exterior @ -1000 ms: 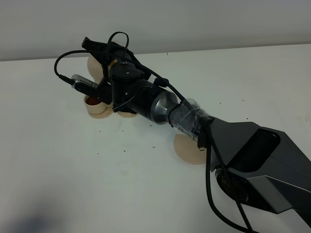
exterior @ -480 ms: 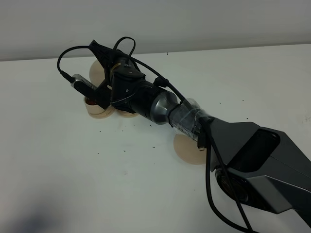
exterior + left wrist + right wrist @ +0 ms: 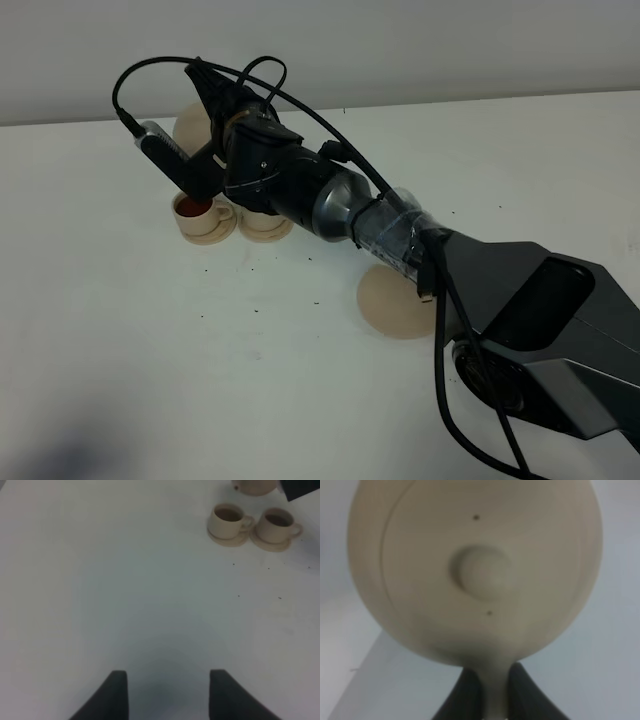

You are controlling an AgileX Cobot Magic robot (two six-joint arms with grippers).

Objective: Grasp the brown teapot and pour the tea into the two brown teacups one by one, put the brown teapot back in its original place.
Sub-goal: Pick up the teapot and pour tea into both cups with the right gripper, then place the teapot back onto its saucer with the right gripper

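right jaws (image 3: 492, 695) clamped the brown teapot (image 3: 475, 570) by its handle, lifted near the two brown teacups (image 3: 252, 524), both apparently filled; return to the plate (image 3: 395, 302) remained; left jaws (image 3: 167, 692) wide, empty.

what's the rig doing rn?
The right arm's tool is shut on the handle of the brown teapot, holding it in the air behind the two brown teacups. Each cup sits on its own saucer on the white table, and both show dark liquid inside, so pouring looks done. The round plate nearer the arm's base is bare; the teapot is not yet back on it. The left tool is open and idle over bare table.
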